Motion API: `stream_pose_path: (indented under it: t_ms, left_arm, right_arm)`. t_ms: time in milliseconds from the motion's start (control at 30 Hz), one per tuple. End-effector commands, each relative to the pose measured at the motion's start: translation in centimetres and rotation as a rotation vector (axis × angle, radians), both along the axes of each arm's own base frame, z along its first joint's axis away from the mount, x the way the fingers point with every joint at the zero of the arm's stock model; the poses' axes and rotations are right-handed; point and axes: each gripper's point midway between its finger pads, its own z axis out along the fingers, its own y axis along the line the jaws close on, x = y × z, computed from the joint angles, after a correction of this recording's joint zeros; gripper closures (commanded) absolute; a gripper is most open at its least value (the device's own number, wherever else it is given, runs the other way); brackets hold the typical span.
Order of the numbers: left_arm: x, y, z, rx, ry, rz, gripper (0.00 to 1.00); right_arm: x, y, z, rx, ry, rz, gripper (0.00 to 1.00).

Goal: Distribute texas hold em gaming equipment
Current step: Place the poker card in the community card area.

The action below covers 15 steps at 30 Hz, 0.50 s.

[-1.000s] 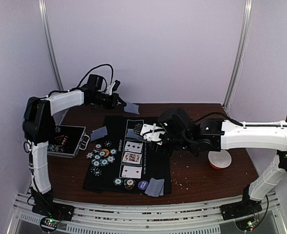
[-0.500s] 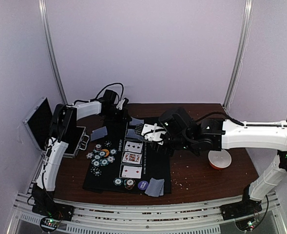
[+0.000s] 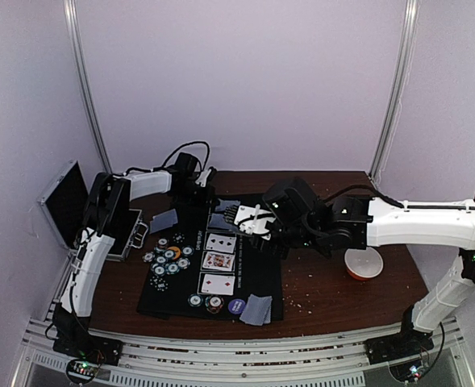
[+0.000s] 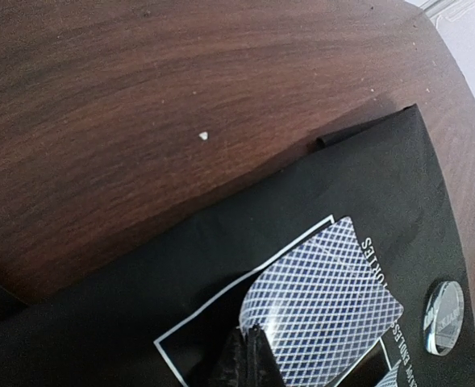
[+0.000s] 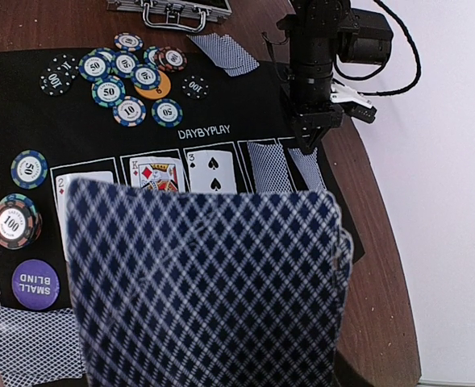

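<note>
on the counter (image 3: 334, 286) lies the black mat (image 3: 168, 302). the right claw (image 3: 247, 218), mid-frame, grips the deck (image 5: 205, 282). the left claw (image 4: 249, 356), farther back, is pinched closed, its tip on the face-down card (image 4: 326, 298), whose long axis runs up-right from the tip.

White arm links (image 3: 418, 222), black joints (image 3: 297, 201), black looped cables (image 3: 190, 147), black fingers (image 4: 241, 363).

blue-backed cards (image 5: 205, 282) fill 6 o'clock. chips (image 5: 128, 76) cluster at 11 o'clock, the left gripper (image 5: 307, 145) at 1 o'clock.
</note>
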Motion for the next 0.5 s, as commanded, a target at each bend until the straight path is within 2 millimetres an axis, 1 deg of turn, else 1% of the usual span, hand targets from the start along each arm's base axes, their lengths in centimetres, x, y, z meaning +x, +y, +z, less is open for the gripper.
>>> stream_pose_path:
  t_ms: [0,300,333,400,467]
  left_arm:
    - [0.0,1.3,0.6,0.070,-0.051,0.025,1.00]
    - [0.3,1.4,1.9,0.073,-0.084,0.023,1.00]
    - [0.2,1.3,2.0,0.072,-0.085,0.019,0.96]
    - [0.3,1.3,2.3,0.071,-0.093,0.018,0.82]
    - [0.4,1.4,2.6,0.073,-0.099,0.022,0.77]
  right_arm:
    - [0.4,0.1,1.3,0.034,-0.005,-0.014,0.55]
    - [0.3,0.2,1.2,0.035,-0.001,-0.011,0.55]
    - [0.3,0.2,1.1,0.035,-0.001,-0.014,0.55]
    - [0.3,0.2,1.0,0.034,0.002,-0.016,0.55]
    - [0.4,0.1,0.9,0.037,0.008,-0.024,0.55]
